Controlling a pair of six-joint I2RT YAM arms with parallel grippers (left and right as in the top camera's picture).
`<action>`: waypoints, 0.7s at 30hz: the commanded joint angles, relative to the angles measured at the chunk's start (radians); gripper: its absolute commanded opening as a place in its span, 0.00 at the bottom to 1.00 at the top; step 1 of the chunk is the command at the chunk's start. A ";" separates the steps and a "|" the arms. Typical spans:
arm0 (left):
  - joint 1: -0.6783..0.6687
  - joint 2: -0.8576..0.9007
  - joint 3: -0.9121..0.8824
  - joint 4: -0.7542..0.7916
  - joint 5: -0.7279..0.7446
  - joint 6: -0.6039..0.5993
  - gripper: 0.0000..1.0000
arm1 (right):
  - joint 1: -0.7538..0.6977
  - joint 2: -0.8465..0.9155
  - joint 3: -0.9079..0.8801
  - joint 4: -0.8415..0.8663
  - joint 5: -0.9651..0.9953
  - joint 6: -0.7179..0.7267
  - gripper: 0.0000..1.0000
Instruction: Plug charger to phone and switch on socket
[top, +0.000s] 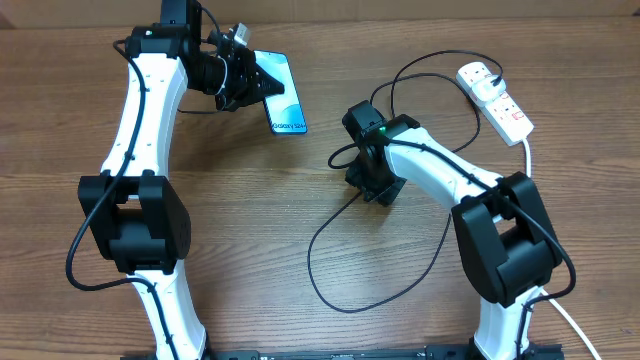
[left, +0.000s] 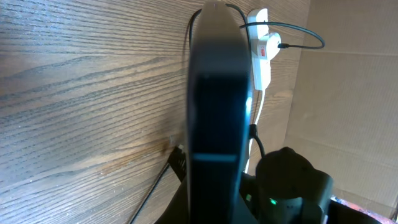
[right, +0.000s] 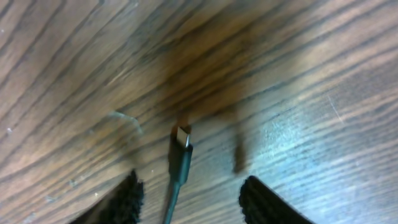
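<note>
The phone (top: 287, 100), light blue screen up, sits at the back left, and my left gripper (top: 252, 82) is shut on its left edge. In the left wrist view the phone (left: 217, 93) shows as a dark slab between the jaws. The charger's black cable (top: 322, 262) loops over the table, and its white plug (top: 478, 74) sits in the white socket (top: 497, 100). My right gripper (top: 375, 185) points down at the table. In the right wrist view its fingers (right: 191, 186) are open, with the connector tip (right: 181, 138) lying on the wood between them, untouched.
The socket (left: 261, 53) and its thick white cord (top: 528, 155) are at the back right. The right arm (left: 292, 183) with a green light stands to the right of the phone. A cardboard wall (left: 348, 93) bounds the table's far side.
</note>
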 joint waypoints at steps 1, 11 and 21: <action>-0.007 -0.021 0.015 0.001 0.025 0.027 0.04 | 0.000 0.035 0.011 0.001 0.017 0.030 0.46; -0.007 -0.021 0.015 0.002 0.025 0.027 0.04 | 0.014 0.050 0.011 0.005 0.018 0.068 0.32; -0.007 -0.021 0.015 0.002 0.025 0.027 0.04 | 0.050 0.050 0.011 0.047 -0.014 0.082 0.26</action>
